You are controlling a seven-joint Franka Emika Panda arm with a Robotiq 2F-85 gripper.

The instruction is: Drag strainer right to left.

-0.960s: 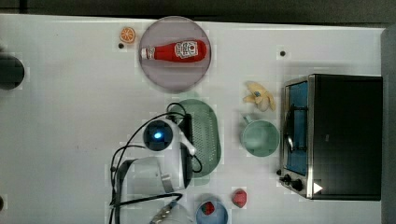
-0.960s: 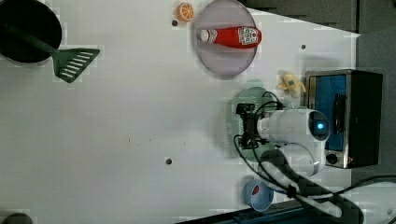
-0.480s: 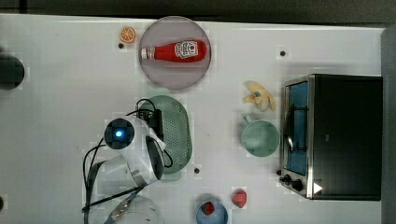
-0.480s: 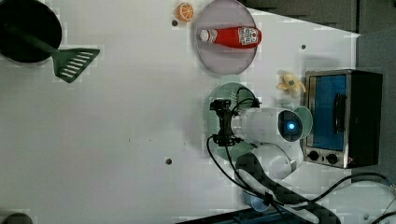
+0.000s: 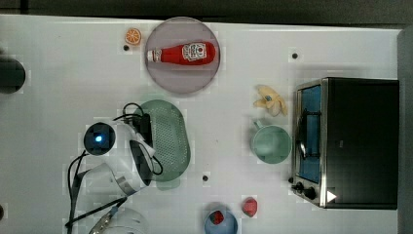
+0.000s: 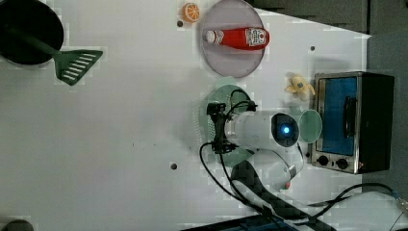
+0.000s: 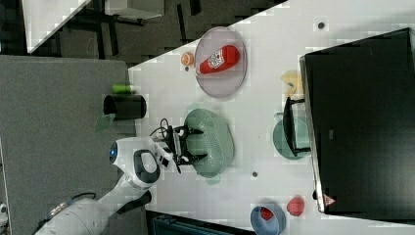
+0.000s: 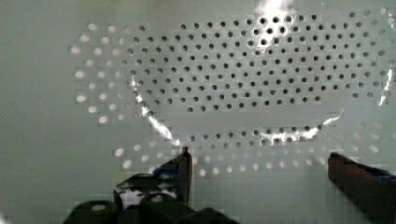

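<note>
Strainer (image 5: pixel 168 139) left of centre in the top view, on the white tabletop (image 5: pixel 58 122). Gripper (image 8: pixel 257 163) fingers (image 8: pixel 180 170) spread wide inside its perforated bowl, pinching nothing.

White worktop (image 5: pixel 58 53), dark surroundings
In the right view a grey floor panel (image 7: pixel 54 98) lies beside the worktop, with dark ground and furniture legs (image 7: pixel 181 19) beyond; lighting is even
</note>
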